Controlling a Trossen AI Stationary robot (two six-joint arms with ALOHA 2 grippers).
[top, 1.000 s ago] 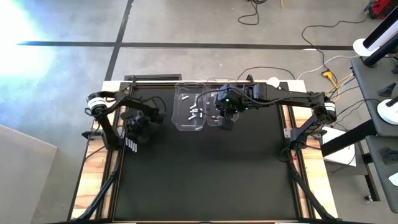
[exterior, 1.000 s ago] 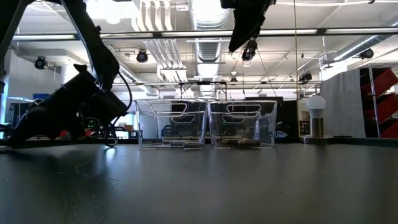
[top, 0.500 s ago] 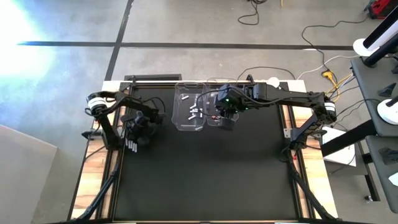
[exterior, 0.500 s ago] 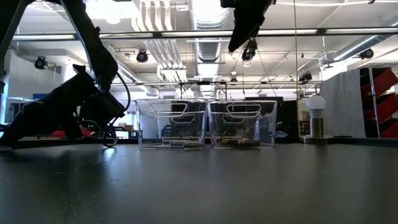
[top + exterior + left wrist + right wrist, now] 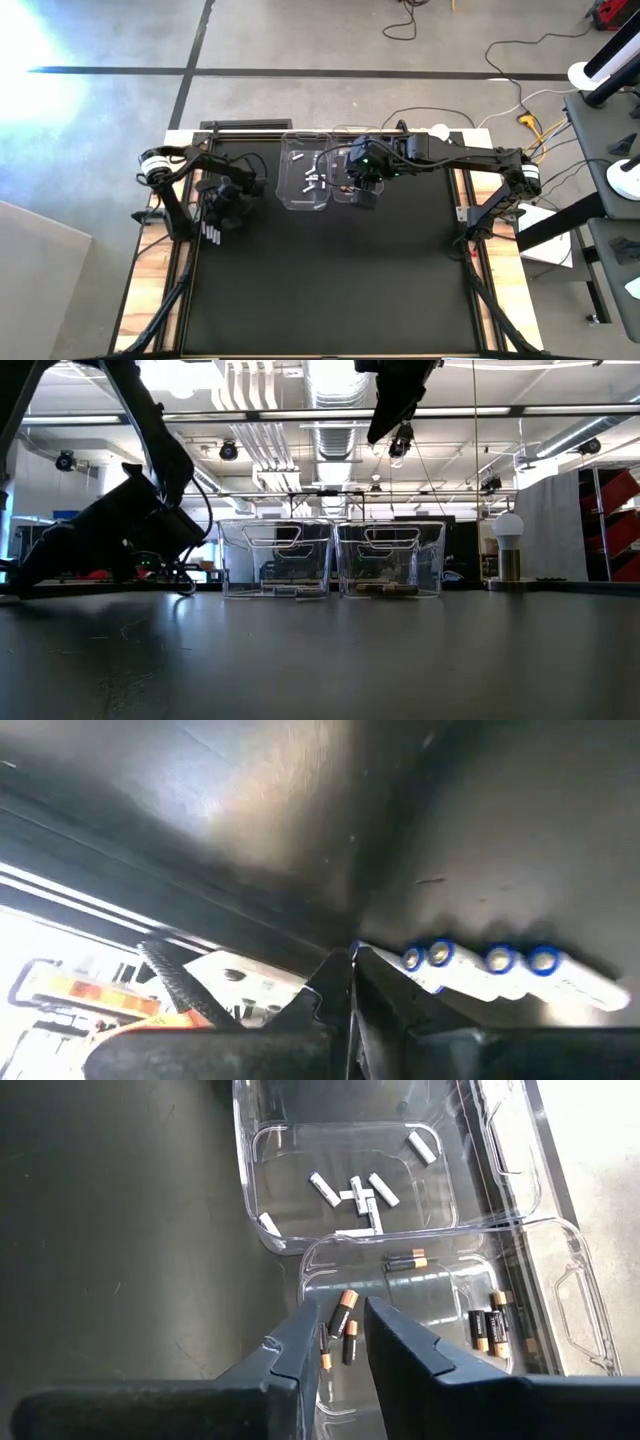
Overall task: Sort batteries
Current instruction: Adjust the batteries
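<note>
High view: my right gripper [image 5: 362, 196] hangs above the two clear bins [image 5: 307, 180] at the table's far edge; my left gripper [image 5: 213, 232] sits low at the table's left edge beside a row of white batteries [image 5: 211, 236].

Low view: both bins stand side by side, my right gripper overhead.

Left wrist view: my fingers are pressed together, holding nothing; the blue-tipped cells lie just beside them.

Right wrist view: my fingers [image 5: 300, 1345] stand slightly parted, empty, over the bin of dark batteries [image 5: 343, 1313]; silvery-white batteries [image 5: 352, 1191] lie in the other bin
</note>
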